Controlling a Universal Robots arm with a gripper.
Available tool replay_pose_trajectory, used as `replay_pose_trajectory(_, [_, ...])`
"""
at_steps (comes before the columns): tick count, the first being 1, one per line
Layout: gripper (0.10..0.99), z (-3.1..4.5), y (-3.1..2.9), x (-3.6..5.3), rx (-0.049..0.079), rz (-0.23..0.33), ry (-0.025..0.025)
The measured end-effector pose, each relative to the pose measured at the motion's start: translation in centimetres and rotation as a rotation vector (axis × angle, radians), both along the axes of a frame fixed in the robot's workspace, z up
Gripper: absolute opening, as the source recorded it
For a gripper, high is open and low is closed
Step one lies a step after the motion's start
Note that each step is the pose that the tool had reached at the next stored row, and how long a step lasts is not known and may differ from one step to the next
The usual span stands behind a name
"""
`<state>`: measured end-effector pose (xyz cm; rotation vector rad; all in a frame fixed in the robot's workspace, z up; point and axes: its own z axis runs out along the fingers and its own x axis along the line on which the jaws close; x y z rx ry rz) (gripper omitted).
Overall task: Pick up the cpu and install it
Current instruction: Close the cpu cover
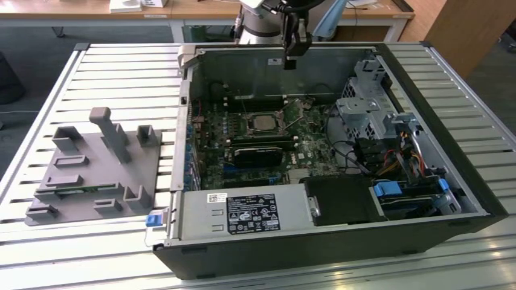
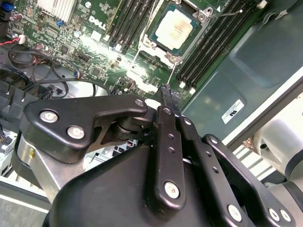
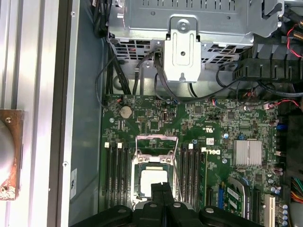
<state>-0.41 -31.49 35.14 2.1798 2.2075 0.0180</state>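
The cpu (image 2: 174, 29) has a pale silvery top with a thin blue-green rim, and the motherboard (image 2: 83, 47) is dark green with small white print. The gripper (image 3: 161, 187) is black – its screws are bright metal. In the exterior view the tray (image 1: 89, 175) is plain grey, the slatted table (image 1: 121, 66) is light silver with dark stripes, and the latch (image 1: 156, 220) is blue.
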Motion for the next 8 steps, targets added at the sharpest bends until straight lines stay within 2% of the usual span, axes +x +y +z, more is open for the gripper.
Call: replay_pose_trajectory(8, [0.106, -0.23, 0.00, 0.00, 0.000, 0.000, 0.0000])
